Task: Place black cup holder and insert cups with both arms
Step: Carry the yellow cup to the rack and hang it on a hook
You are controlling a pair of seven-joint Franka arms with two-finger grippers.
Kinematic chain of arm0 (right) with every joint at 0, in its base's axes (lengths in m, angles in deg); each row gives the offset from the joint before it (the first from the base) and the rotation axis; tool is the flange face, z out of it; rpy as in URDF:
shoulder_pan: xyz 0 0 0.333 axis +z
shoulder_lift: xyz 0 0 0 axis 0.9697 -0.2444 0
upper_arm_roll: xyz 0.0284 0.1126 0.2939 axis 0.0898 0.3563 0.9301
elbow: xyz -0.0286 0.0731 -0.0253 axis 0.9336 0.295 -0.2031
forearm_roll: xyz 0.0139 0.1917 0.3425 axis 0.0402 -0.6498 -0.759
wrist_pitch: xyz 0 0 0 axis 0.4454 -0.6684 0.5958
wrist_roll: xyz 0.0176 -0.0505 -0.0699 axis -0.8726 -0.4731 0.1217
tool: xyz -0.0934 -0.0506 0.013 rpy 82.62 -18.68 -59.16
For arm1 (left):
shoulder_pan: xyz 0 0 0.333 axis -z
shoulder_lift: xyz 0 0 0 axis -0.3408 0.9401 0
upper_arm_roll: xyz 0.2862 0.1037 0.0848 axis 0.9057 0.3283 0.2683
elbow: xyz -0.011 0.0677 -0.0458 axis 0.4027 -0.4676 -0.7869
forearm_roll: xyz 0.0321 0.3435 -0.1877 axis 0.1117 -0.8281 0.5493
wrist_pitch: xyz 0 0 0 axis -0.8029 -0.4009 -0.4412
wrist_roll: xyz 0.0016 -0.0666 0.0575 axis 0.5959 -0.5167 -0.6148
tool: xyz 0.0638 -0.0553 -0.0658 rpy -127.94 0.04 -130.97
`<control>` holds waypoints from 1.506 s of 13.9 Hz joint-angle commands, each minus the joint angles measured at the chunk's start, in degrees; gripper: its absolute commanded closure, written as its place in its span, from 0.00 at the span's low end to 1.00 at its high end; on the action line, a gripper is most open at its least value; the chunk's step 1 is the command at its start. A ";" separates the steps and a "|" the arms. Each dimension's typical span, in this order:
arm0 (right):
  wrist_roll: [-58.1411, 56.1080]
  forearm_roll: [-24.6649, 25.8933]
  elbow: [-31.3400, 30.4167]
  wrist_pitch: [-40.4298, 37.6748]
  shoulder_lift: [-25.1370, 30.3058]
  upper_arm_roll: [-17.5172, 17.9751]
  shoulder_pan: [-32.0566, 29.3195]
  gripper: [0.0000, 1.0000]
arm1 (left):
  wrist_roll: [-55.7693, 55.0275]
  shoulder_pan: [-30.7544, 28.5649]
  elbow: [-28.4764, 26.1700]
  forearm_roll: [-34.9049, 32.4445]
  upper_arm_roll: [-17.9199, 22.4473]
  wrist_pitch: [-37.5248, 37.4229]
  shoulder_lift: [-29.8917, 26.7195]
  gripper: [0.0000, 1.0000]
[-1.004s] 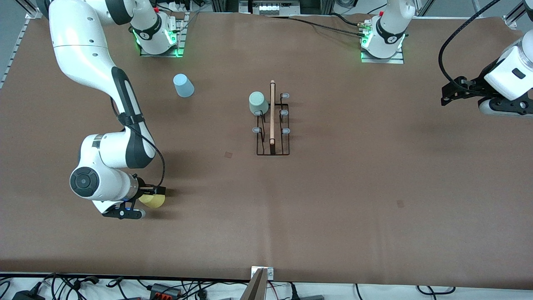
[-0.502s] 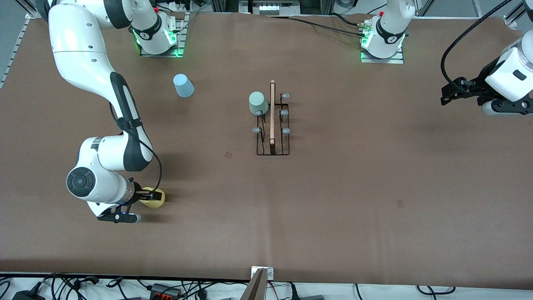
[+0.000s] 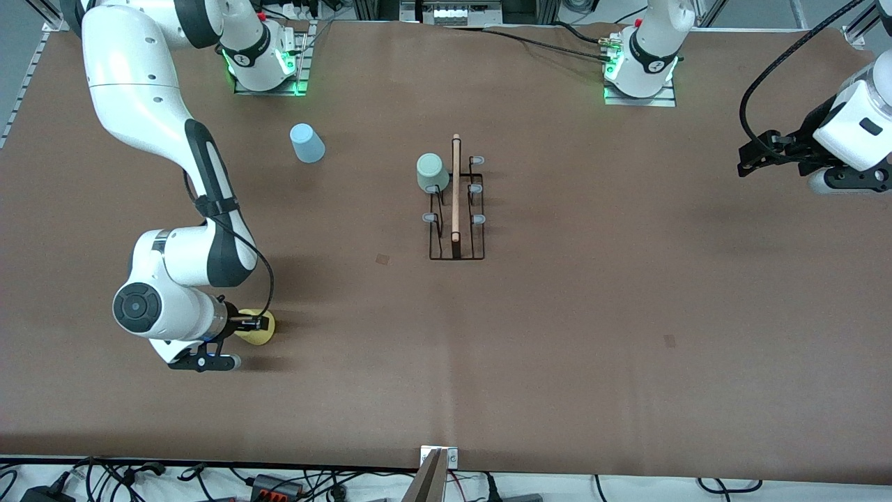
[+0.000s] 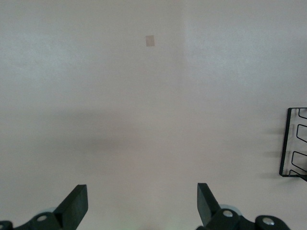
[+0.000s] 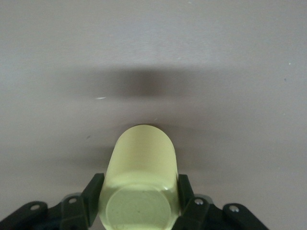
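A matte brown table (image 3: 557, 335) carries the black cup holder (image 3: 456, 209) at its centre, wire-framed with a wooden rod. The right gripper (image 5: 139, 199) clamps the smooth yellow cup (image 5: 141, 177) near the right arm's end. The left gripper (image 4: 141, 206) waits, fingers apart.

even overhead light, soft diffuse shadows
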 commanded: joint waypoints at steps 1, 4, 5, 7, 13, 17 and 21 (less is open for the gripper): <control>-0.52 -0.09 -0.14 -7.68 6.66 1.15 2.40 0.76 | -0.32 -0.52 0.62 -0.61 0.04 -1.10 -0.34 0.00; 3.41 -0.09 -0.23 -9.55 11.85 6.77 5.56 0.76 | -0.32 -0.52 0.62 -0.61 0.04 -1.10 -0.34 0.00; 7.44 0.69 -0.23 -9.63 12.48 7.74 7.66 0.76 | -0.41 -0.52 0.62 -0.52 0.04 -1.10 -0.34 0.00; 14.65 0.70 -0.23 -10.51 13.27 7.75 14.50 0.75 | -0.41 -0.52 0.62 -0.52 0.04 -1.10 -0.34 0.00; 26.45 0.70 -0.32 -10.08 11.70 7.67 25.52 0.75 | -0.41 -0.52 0.62 -0.52 0.04 -1.18 -0.34 0.00; 28.40 0.61 -0.58 -9.55 9.50 7.75 27.45 0.73 | -0.32 -0.87 0.62 -0.17 0.04 -1.19 -0.34 0.00; 28.57 0.26 -0.58 -8.67 8.09 7.75 27.99 0.73 | -0.32 -0.96 0.62 -0.08 0.04 -1.19 -0.34 0.00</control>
